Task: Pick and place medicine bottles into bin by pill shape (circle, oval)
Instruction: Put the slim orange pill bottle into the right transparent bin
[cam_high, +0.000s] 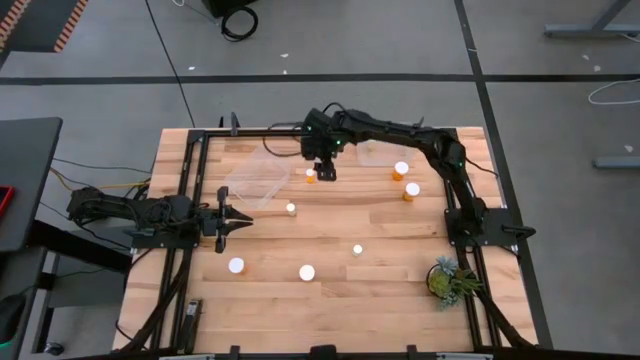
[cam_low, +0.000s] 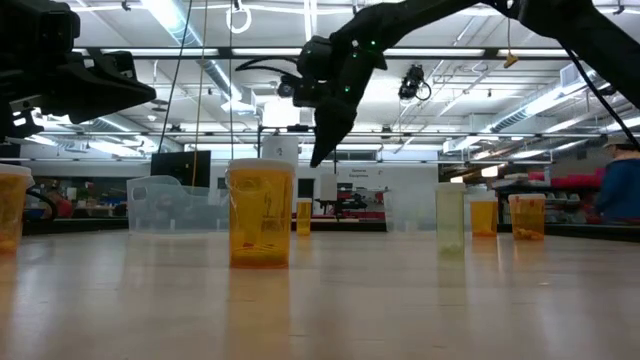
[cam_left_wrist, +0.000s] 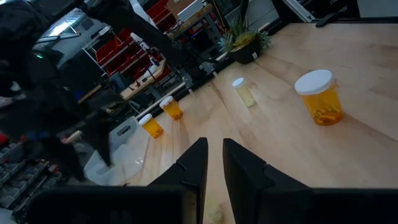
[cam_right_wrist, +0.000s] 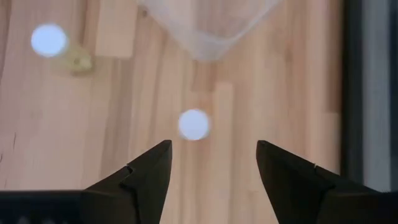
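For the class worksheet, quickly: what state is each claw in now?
Left claw: nearly closed, empty, well above the table.
Right claw: open, empty, above a white-capped bottle.

Right gripper (cam_high: 323, 168) hangs over the upper middle of the table (cam_high: 330, 225), fingers spread wide, directly above a small bottle (cam_high: 311, 176) — clear air around that cap on all sides.

Just left of it a clear bin (cam_high: 257, 178) blocks low passage toward the upper left. A second bin (cam_high: 376, 152) sits upper right, with two bottles (cam_high: 401, 169) (cam_high: 412, 190) beside it, crowding that corner.

Middle of the table mostly open: one bottle (cam_high: 291, 209) left of centre, another (cam_high: 357, 250) lower down, well apart.

Lower edge — two wide-capped bottles (cam_high: 236, 265) (cam_high: 307, 272), a passable gap between them. Plant (cam_high: 447, 279) fills the lower right corner.

Left gripper (cam_high: 232, 218) at the left edge, nearly closed, bare wood ahead.
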